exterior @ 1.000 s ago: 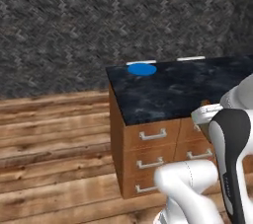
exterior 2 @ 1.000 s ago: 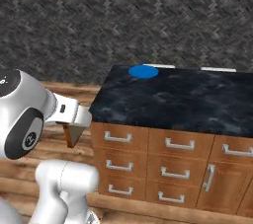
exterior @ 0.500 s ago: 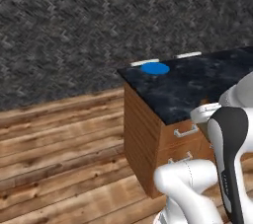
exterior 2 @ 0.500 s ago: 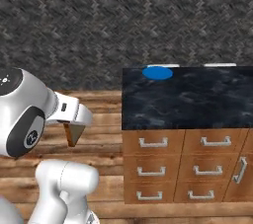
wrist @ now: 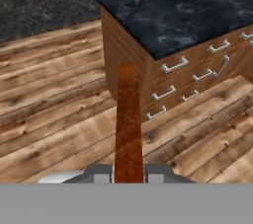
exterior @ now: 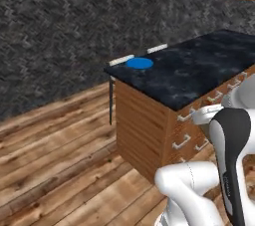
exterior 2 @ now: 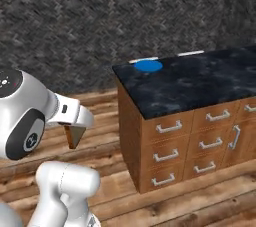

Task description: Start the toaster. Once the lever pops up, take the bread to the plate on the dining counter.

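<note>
Bread [wrist: 128, 124] is clamped edge-on in the closed gripper [wrist: 128, 171], held over wood floor [wrist: 54, 134]. Blue plate [exterior 2: 148, 65] is seen at far corner of dining counter [exterior 2: 200, 83], well apart from gripper.

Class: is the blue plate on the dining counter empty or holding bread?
Empty: the plate lies bare on the dining counter; the gripper holds the bread.

Bright-blue plate [exterior 2: 148, 65]; black white-veined dining counter [exterior 2: 200, 83]; seemingly brown-crusted bread [wrist: 128, 124].
</note>
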Controlling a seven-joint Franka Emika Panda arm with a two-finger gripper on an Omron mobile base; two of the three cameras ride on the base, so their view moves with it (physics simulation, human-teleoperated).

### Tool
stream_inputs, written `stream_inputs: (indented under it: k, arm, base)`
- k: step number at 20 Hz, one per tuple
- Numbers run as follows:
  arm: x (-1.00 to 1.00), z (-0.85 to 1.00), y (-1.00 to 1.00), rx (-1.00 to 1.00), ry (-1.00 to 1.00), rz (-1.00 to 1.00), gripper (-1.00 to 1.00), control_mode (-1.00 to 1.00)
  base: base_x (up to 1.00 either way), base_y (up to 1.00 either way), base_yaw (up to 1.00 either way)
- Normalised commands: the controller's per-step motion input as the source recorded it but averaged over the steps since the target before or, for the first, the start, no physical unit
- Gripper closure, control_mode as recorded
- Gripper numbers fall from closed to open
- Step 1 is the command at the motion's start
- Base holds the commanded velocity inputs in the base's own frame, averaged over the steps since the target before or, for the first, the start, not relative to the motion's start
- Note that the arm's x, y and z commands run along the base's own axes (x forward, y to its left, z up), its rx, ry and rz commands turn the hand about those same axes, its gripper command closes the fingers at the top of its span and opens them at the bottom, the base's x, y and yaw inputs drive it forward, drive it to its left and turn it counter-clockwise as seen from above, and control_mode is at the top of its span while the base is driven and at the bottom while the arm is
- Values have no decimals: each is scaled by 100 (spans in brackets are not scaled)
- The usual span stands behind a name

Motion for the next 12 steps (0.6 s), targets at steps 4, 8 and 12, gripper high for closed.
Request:
stream_inputs:
  k: [4,8,12]
  arm:
    - [0,0,0,0,0,0,100,100]
    - [0,0,0,0,0,0,100,100]
    - [0,0,0,0,0,0,100,100]
  base:
    - [34,80,-73]
    - [41,80,-73]
    - [33,99,-64]
